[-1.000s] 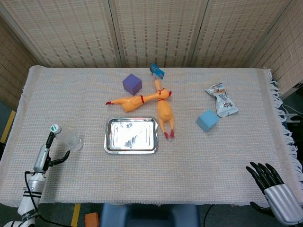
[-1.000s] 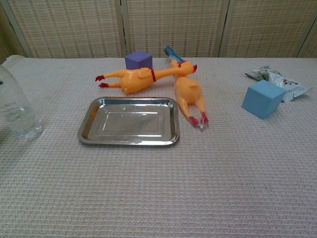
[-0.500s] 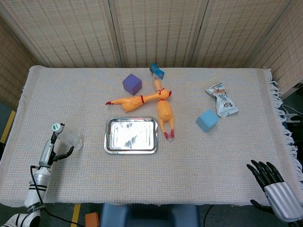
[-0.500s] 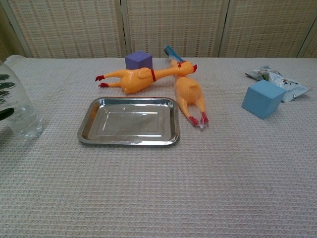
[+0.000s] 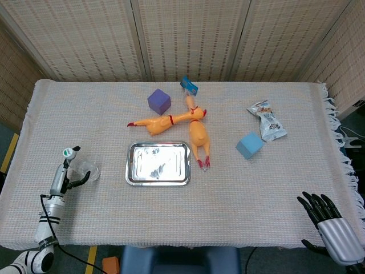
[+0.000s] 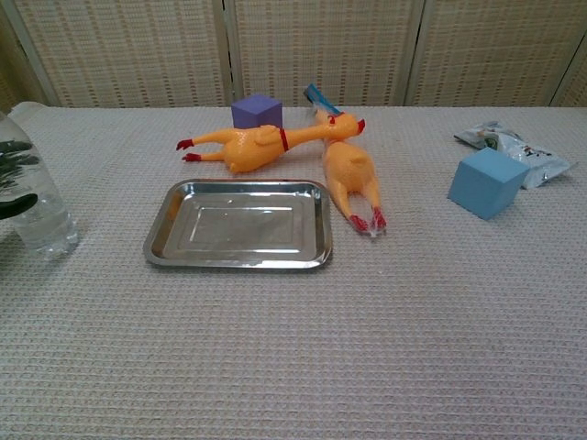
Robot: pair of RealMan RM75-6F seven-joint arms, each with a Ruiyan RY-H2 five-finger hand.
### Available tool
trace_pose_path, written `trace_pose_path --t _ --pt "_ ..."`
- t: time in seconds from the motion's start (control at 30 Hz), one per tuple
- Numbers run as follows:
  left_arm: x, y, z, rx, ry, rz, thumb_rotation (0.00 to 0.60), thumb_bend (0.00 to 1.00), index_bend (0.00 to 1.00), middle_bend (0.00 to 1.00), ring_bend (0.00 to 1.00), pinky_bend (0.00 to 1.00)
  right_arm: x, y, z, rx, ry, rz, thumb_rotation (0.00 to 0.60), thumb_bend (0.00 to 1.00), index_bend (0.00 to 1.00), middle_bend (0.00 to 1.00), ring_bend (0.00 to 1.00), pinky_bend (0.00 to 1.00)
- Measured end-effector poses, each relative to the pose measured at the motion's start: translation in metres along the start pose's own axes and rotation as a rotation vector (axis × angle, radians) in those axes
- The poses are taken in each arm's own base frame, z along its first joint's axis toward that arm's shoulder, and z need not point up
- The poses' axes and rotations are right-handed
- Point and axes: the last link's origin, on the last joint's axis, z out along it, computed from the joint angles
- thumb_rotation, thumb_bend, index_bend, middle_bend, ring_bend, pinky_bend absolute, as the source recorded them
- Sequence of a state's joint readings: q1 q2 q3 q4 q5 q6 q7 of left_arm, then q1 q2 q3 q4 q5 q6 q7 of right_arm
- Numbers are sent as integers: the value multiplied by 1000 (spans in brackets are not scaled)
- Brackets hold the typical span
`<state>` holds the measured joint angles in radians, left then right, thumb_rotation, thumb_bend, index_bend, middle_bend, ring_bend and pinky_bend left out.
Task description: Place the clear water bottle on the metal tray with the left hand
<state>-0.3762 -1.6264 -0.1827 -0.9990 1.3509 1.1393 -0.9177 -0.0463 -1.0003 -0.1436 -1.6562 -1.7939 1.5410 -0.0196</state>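
Note:
The clear water bottle with a green-and-white cap stands upright near the table's left edge, left of the metal tray. In the chest view the bottle sits at the far left and the tray is empty. My left hand is right at the bottle, its dark fingers reaching around the bottle's side; I cannot tell whether they press on it. My right hand hovers off the front right corner of the table, fingers spread and empty, seen only in the head view.
Two yellow rubber chickens lie just behind and to the right of the tray. A purple cube, a blue cube and a snack packet lie farther back and right.
My left hand has moved forward to the bottle and its fingers now wrap beside it. The bottle and the right hand have stayed put.

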Motion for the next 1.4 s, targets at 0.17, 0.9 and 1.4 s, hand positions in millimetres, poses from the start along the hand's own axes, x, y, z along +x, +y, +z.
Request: trace_pose_path --t 0.17,0.9,1.4 --pt "1 0 0 4 -3 -10 600 432 235 273 143 271 -1 0 1 -1 -5 0 600 25 0 0 0 0" --pt "55 1 18 -61 225 154 600 486 292 306 175 340 -4 -1 3 -10 -31 -13 600 25 0 0 0 0" --pt "1 38 -5 -154 41 -101 600 482 264 280 150 320 -4 -2 0 9 -39 -7 600 25 0 0 0 0"
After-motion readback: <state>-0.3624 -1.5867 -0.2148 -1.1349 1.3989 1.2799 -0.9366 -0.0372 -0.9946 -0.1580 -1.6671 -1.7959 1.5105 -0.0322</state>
